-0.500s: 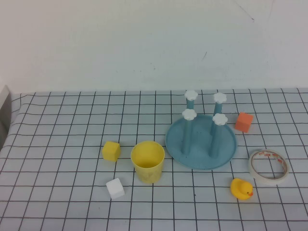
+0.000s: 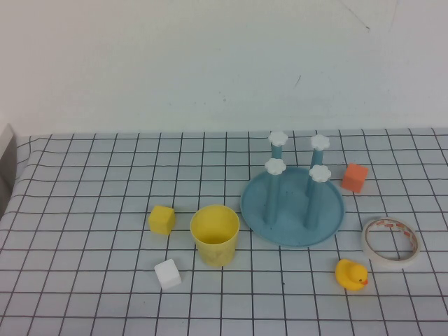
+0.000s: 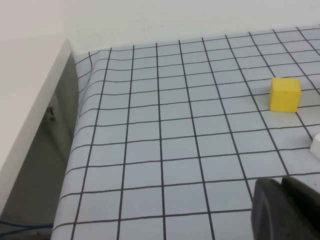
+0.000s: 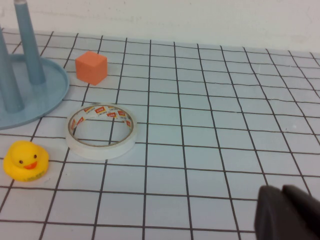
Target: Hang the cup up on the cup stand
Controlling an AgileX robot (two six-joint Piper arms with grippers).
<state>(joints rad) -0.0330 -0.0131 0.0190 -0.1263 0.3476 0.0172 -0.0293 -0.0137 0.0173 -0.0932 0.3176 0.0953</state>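
Left gripper: a dark tip at the edge of its wrist view, low over bare checked cloth near the yellow cube; right gripper: likewise, near the tape roll and duck; neither is holding anything, and both are closed. Cup: yellow, handleless, upright, mouth up, long axis vertical, just left of the cup stand, apart from it. Likely light, stiff, smooth plastic; pinch the rim wall, then invert over a peg.

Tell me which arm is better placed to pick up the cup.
Left, probably. The cup stands left of the cup stand, beside the yellow cube the left end effector faces; the right end effector faces the tape roll.
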